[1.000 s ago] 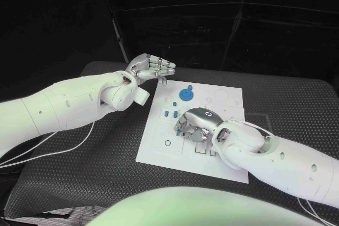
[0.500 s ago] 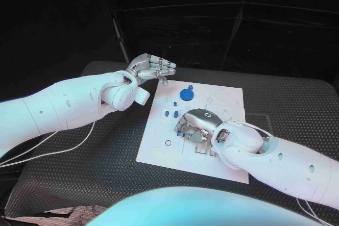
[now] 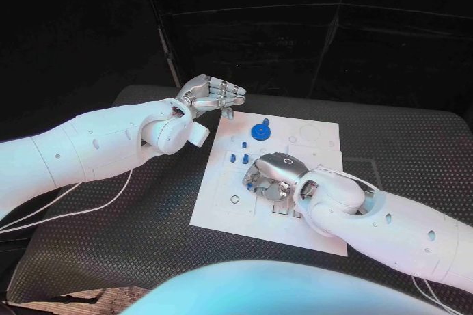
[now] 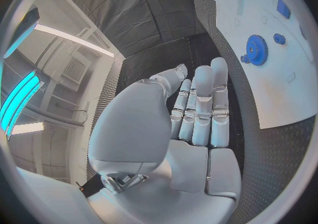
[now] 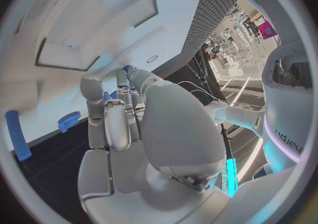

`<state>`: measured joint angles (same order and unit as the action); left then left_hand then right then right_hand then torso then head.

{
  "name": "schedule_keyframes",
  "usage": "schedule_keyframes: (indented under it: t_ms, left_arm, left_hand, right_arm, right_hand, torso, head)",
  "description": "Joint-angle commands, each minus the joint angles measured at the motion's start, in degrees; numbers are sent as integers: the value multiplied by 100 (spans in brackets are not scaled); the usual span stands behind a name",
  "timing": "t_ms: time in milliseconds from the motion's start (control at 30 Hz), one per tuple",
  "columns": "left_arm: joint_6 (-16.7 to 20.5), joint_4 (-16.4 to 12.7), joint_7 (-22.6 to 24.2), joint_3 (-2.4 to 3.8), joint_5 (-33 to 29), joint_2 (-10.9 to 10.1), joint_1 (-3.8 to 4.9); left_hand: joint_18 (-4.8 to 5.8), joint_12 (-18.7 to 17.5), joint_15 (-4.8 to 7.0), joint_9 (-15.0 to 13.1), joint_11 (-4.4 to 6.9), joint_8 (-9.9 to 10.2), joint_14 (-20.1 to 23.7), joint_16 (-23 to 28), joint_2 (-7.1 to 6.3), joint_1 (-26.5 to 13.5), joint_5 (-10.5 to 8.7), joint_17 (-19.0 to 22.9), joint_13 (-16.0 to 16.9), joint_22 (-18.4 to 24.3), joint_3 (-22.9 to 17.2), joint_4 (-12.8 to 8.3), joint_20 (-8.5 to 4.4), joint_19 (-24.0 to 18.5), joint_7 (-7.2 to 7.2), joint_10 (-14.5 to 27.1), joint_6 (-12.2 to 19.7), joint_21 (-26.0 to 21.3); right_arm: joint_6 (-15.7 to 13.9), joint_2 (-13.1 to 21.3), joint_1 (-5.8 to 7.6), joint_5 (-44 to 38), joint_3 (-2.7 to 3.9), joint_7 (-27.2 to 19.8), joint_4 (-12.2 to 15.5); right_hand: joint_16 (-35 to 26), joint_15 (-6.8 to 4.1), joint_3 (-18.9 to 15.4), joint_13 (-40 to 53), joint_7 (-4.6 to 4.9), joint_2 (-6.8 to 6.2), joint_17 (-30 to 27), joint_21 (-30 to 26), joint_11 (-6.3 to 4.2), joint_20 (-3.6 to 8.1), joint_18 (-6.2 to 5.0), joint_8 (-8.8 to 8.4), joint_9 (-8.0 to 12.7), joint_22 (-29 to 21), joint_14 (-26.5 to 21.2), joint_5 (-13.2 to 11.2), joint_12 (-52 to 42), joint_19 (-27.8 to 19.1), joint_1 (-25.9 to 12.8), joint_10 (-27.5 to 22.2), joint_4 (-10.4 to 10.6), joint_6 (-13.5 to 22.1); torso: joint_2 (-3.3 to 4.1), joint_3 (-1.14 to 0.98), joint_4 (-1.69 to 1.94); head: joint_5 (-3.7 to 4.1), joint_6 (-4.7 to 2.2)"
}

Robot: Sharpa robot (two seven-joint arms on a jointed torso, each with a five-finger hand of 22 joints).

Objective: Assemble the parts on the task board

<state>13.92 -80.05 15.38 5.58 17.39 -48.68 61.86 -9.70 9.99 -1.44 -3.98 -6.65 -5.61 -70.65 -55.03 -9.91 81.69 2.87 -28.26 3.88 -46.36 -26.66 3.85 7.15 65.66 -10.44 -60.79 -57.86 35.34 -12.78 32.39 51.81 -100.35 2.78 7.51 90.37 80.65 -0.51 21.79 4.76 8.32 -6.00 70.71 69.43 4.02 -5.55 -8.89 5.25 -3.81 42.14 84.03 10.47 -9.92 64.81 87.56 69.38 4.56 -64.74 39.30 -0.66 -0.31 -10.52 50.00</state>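
Two robot hands are seen over the black desk [image 3: 147, 212]: the left robot hand [image 3: 209, 93] is raised just beyond the far left corner of the white task board [image 3: 305, 141], its fingers curled in on nothing. The right robot hand [image 3: 271, 175] is lowered onto the board's middle, fingers closed among small blue parts [image 3: 238, 158]; whether one is gripped cannot be told. A blue gear [image 3: 260, 131] lies on the board's far half, and the writing "harpa" is made out on the robot.
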Motion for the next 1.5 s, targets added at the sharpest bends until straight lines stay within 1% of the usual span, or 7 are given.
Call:
schedule_keyframes:
  t_ms: [33,467,1067,1167,1267,1400,1500]
  left_arm:
    - [-35,-11,23,7,-27,1,11]
    - [-55,-3,1,7,-27,-2,12]
    - [-85,35,-39,6,-27,-27,11]
    - [-88,47,-40,6,-27,-32,10]
    - [-92,63,-40,6,-27,-29,9]
    - [-107,78,-35,5,-27,-14,8]
    - [-115,81,-34,5,-27,-9,8]
  left_hand:
    - [-75,23,-8,10,-16,-18,41,25,51,18,5,5,-5,5,2,-31,-1,-37,-24,39,-11,-28]
    - [-75,27,-8,10,-17,-19,42,24,55,23,5,8,-6,6,1,-35,0,-37,-24,45,-11,-29]
    - [-75,27,-10,10,-20,-20,43,24,56,23,4,12,-7,6,4,-38,1,-38,-25,63,-12,-30]
    - [-75,27,-10,10,-20,-20,43,24,56,23,4,12,-7,6,4,-38,1,-38,-25,63,-12,-30]
    - [-75,27,-10,10,-20,-20,43,24,56,23,4,12,-7,6,4,-38,1,-38,-25,63,-12,-30]
    - [-75,27,-10,10,-20,-20,43,24,56,23,4,12,-7,6,4,-38,1,-38,-25,63,-12,-30]
    - [-74,28,-11,9,-22,-21,44,24,60,23,4,15,-8,6,4,-39,2,-38,-25,74,-12,-31]
  right_arm:
    - [281,2,-9,-107,-13,115,-20]
    - [9,23,-11,-67,-14,224,-31]
    - [-979,697,-49,223,0,24,626]
    - [-1036,926,-49,325,110,66,813]
    - [-993,1143,-45,479,328,145,950]
    - [-709,1392,-8,595,600,343,1020]
    - [-425,1548,33,577,707,510,1006]
  right_hand:
    - [6,12,28,-8,19,-18,-15,-27,23,-11,20,-26,-7,-23,260,-38,26,-39,-79,-25,3,21]
    - [-103,205,32,-118,187,-226,-237,-248,259,-170,-34,-170,14,-408,194,2,401,-275,-435,-825,-2,514]
    - [-130,217,-23,-100,167,-313,-301,-306,265,-204,-58,-160,8,-500,173,60,333,-319,-519,-986,-66,747]
    - [-135,217,-39,-98,165,-329,-312,-313,265,-204,-60,-156,5,-514,171,68,320,-324,-537,-994,-67,753]
    - [-139,216,-70,-97,153,-355,-321,-323,259,-204,-62,-159,6,-528,168,71,300,-329,-565,-1013,-69,781]
    - [-151,211,-243,-97,140,-415,-349,-370,254,-201,-68,-165,8,-586,161,66,246,-344,-658,-1159,-68,948]
    - [-160,211,-437,-92,108,-442,-373,-402,247,-199,-71,-161,4,-621,159,53,189,-340,-708,-1272,-66,1051]
  torso:
    - [-1,-2,-1]
    - [-7,-3,1]
    - [-21,-3,-11]
    - [-21,0,-16]
    - [-22,-5,-19]
    - [-32,-6,-17]
    - [-41,-3,-14]
  head:
    - [-5,0]
    - [6,0]
    - [50,0]
    - [89,0]
    - [138,-32]
    - [208,-71]
    - [233,-95]
